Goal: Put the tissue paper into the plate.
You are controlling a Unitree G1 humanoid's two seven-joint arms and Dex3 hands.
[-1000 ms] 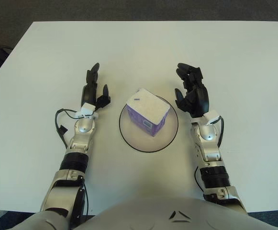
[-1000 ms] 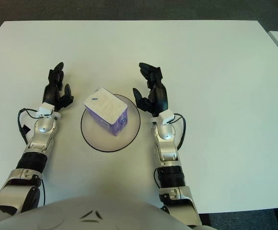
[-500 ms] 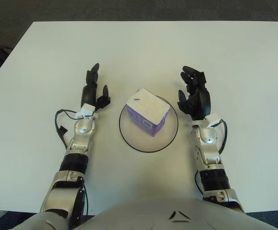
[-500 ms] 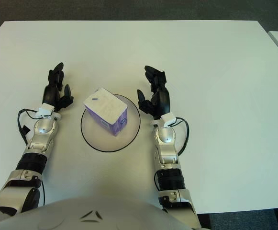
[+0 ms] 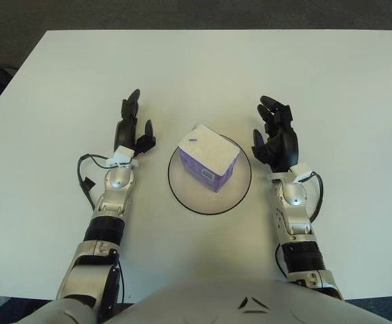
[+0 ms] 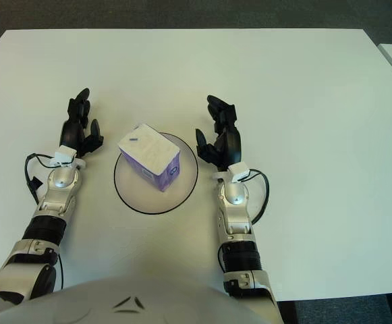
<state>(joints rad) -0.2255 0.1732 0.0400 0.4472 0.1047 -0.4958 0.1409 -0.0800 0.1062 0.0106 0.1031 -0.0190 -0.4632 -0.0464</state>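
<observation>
Nearest the robot's body, both forearms reach forward over the white table (image 5: pixel 330 74). Between them lies the plate (image 5: pixel 189 202) — a shallow disc with a dark rim — and the tissue paper (image 5: pixel 209 158), a purple-and-white wrapped block, rests on it, sitting toward the plate's far side with its far-left corner reaching out to the rim. By position, the task appears complete.

The right hand (image 5: pixel 276 138) shows just right of the plate, fingers released and spread, holding nothing, apart from the pack. The left hand (image 5: pixel 131 128) shows left of the plate, fingers extended and relaxed, also empty and clear of the rim.

Handling judgement: the pack looks light and soft — it should yield under pressure, and its film wrap may be somewhat slippery. If it needs re-seating, a hold across two opposite long faces, near the middle, seems soundest; a corner pinch would likely slip or crush it.

Beyond the hands, the table's far part runs to its edge.
</observation>
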